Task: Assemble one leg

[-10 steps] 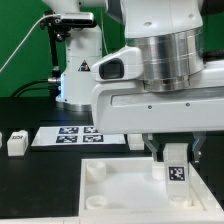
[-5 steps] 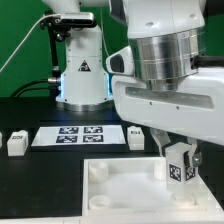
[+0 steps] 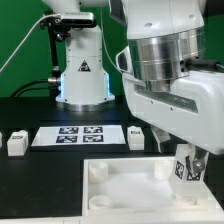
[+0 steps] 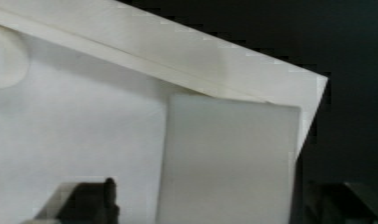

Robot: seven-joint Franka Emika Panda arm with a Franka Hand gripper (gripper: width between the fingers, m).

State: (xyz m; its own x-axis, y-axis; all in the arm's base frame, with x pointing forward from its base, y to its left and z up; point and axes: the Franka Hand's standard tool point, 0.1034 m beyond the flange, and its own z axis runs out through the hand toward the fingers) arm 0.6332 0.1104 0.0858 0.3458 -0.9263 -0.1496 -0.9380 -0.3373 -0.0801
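Note:
My gripper [image 3: 186, 163] is part open around a leg [image 3: 183, 168], a small white block with a black-and-white tag facing the camera. The leg is at the near corner of the large white square part [image 3: 125, 190], on the exterior view's right. I cannot tell whether the leg touches the part. In the wrist view the leg [image 4: 239, 150] runs as a pale block between the two dark fingertips [image 4: 88, 205], with the square part's surface [image 4: 61, 130] and edge behind it. Two more legs [image 3: 17, 143] [image 3: 136, 136] stand loose on the black table.
The marker board [image 3: 80, 135] lies on the table between the two loose legs. The arm's white base [image 3: 82, 70] stands behind it. A round corner socket [image 3: 95, 171] shows on the square part's far corner at the exterior view's left.
The gripper has stayed in about the same place with the leg in it, and the wrist has turned; the leg still sits at the square part's near right corner.

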